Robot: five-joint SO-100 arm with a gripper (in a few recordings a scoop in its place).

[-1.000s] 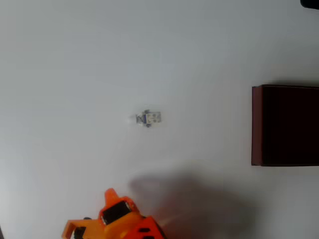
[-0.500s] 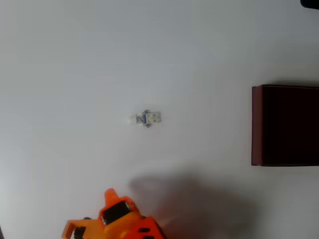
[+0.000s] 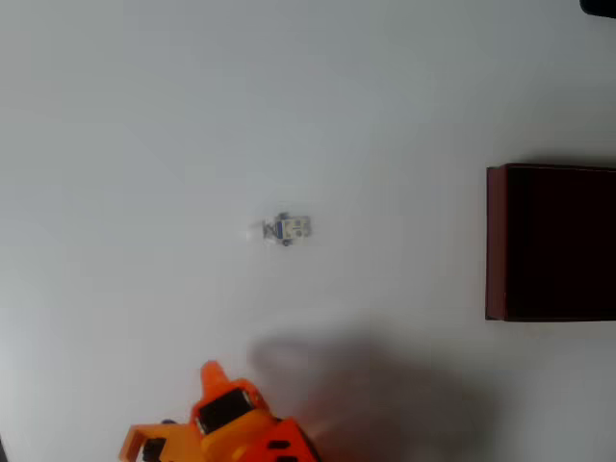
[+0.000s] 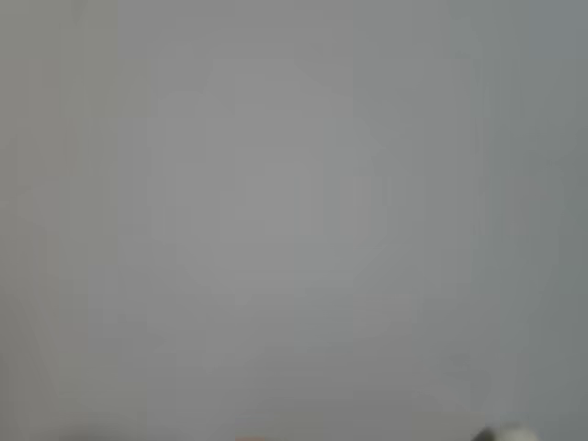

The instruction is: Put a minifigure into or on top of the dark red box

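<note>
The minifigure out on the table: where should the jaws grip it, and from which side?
The minifigure lies flat, long axis left-right in the overhead view, apart from the dark red box. Probably come straight down and close the jaws across its middle, on its upper and lower sides in that view. It is too small to tell finer detail.

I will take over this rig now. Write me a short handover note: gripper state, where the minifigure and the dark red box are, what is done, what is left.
Gripper: the orange arm sits at the bottom edge of the overhead view; whether the jaws are open or shut cannot be told, and it holds nothing visible.
Minifigure: lying on the white table, near the middle, apart from the arm.
Dark red box: at the right edge, its dark inside looks empty.
Done: nothing yet.
Left: reach the minifigure, grasp it, carry it right and put it in or on the box.
</note>
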